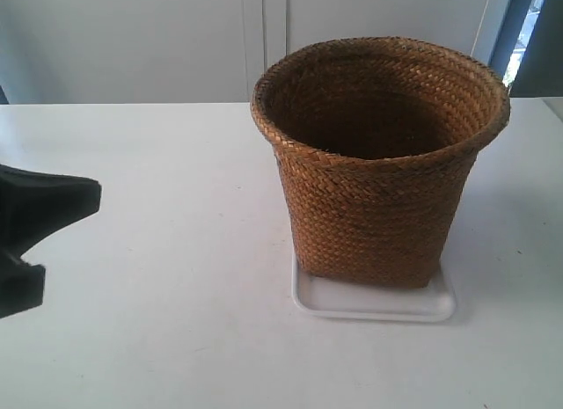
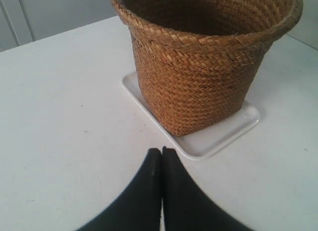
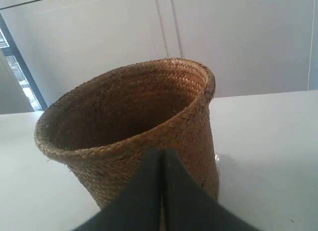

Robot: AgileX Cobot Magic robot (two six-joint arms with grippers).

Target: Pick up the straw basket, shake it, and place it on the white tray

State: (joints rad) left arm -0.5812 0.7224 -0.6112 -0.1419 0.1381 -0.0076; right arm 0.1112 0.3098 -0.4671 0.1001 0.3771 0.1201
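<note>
The basket (image 1: 378, 163) stands upright on the tray (image 1: 374, 305) on the surface (image 1: 158, 321), so placing looks done. The left tool (image 2: 161, 152) and right tool (image 3: 161, 154) are closed and empty. Next they need only back away.

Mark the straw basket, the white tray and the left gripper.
straw basket (image 1: 374, 220), exterior view, front of the woven wall.
white tray (image 2: 218, 137), left wrist view, bare rim strip.
left gripper (image 2: 162, 152), left wrist view, between the closed fingertips.
</note>
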